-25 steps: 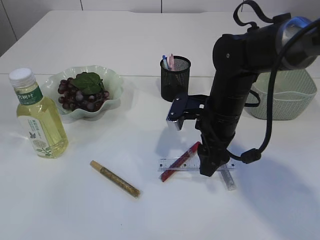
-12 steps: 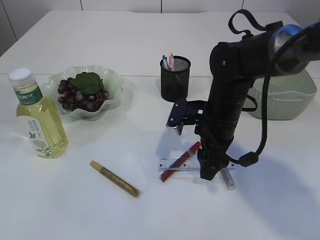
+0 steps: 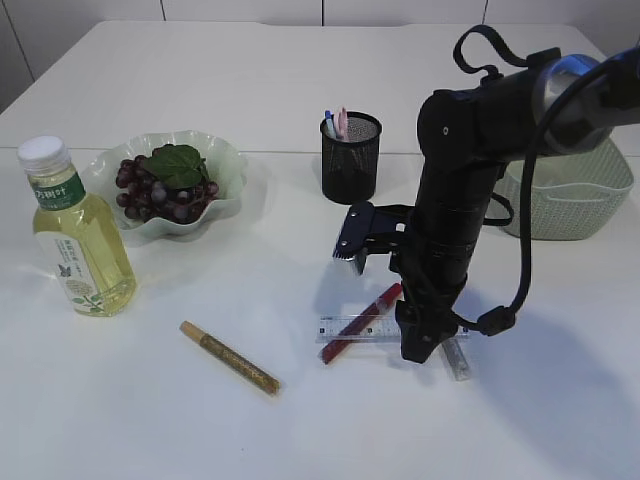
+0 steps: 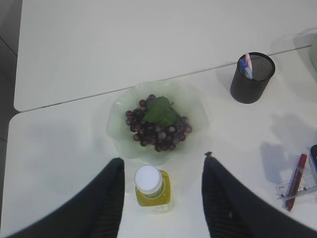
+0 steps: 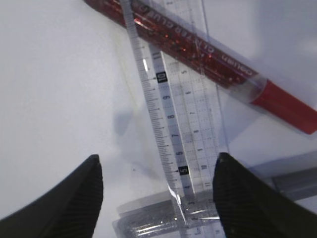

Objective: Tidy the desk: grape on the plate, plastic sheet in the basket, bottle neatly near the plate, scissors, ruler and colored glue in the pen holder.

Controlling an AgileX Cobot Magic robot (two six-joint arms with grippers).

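Observation:
The clear ruler lies flat on the table, across a red glitter glue and a silver glue. My right gripper points straight down just above them, open. In the right wrist view the ruler runs between the open fingers of that gripper, with nothing gripped. A gold glue lies further left. The grape rests on the green plate, and the bottle stands upright beside it. My left gripper hangs open high above the bottle. The plastic sheet is out of view.
The black mesh pen holder stands behind the right arm with blue and pink tips sticking out; I cannot tell whether they are the scissors. A pale green basket sits at the right, partly behind the arm.
The right arm has sunk slightly, bringing its open gripper closer to the ruler. Nothing on the table has moved.

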